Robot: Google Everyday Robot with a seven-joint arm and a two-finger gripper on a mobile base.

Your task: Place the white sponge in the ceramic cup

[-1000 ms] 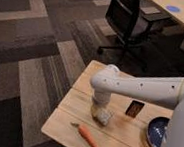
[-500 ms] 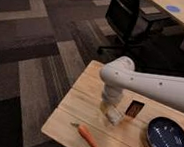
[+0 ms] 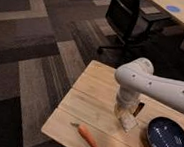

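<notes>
— One arm point(image 3: 157, 86), white and rounded, reaching in from the right over the pale wooden slatted worktop point(image 3: 94, 106). Seen the gripper?

— Yes: gripper point(image 3: 126, 117) hanging straight down from the elbow bend, over the middle of the worktop. Jaws clenched on the small off-white rectangular white sponge point(image 3: 127, 123) (corner poking out below the tips, tilted). Touching the wood or clear of it? Cannot tell.

— And the dish?

— Dark blue glossy round ceramic cup point(image 3: 167, 138), shallow and bowl-like, sitting near the right end of the worktop. Close to the sponge, to its right, but apart from it. Nothing inside except faint pale specks on the glaze.

— Anything else on the wood?

— Orange tapered carrot point(image 3: 88, 136) with a small green stub, lying slantwise near the front edge, left of the gripper and clear of it. Also a small dark upright thing with a brownish face point(image 3: 139, 109), half hidden behind the arm's lower section.

— Beyond the worktop?

— Striped carpet floor point(image 3: 37, 56) in brown, grey and beige bands. Black swivel office chair point(image 3: 127, 19) at the back, pushed toward a long light wooden desk point(image 3: 181, 13) (flat blue disc point(image 3: 173, 8) lying on top of that one).
</notes>
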